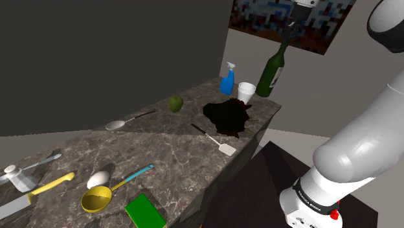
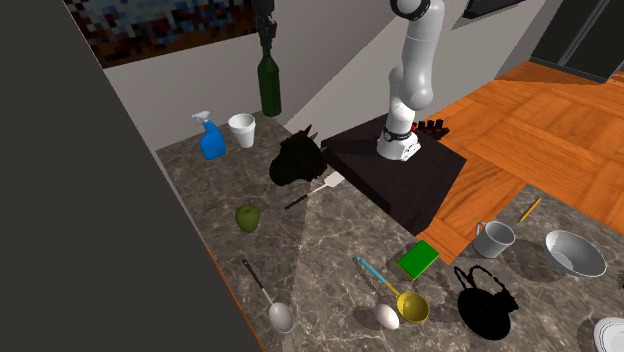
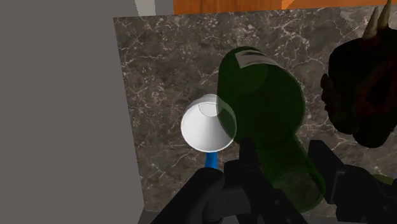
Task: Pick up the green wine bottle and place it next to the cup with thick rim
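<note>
Gripper (image 3: 286, 175) is found clamped on the neck of the green wine bottle (image 3: 261, 95), which is judged heavy, slick and breakable. White cup (image 3: 202, 124) is noted just beside.

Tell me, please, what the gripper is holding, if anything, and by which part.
The gripper is shut on the green wine bottle, clasping it at the neck, near the top, with the bottle upright below it.

White rounded arm (image 1: 362, 149) with dark joints and black claw (image 1: 287, 34).
</note>
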Controlling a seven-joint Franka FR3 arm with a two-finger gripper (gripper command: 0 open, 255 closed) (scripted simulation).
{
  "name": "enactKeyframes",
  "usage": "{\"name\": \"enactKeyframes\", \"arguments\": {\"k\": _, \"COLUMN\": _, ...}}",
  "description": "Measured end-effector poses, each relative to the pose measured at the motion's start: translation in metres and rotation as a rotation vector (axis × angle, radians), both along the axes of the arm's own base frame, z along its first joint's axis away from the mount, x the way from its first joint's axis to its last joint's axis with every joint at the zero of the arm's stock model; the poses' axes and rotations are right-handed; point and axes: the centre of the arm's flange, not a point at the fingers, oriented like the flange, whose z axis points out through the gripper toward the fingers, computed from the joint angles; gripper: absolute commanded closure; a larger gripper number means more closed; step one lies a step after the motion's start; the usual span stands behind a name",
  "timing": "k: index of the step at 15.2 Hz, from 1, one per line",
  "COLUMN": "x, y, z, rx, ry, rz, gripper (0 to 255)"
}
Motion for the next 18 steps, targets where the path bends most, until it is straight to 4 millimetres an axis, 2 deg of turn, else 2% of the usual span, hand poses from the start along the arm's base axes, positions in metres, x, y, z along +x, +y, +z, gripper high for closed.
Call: {"name": "enactKeyframes", "arguments": {"k": 18, "x": 0.001, "y": 0.0, "z": -0.095, "rx": 0.0, "ry": 0.0, "rz": 0.0, "gripper": 255}}
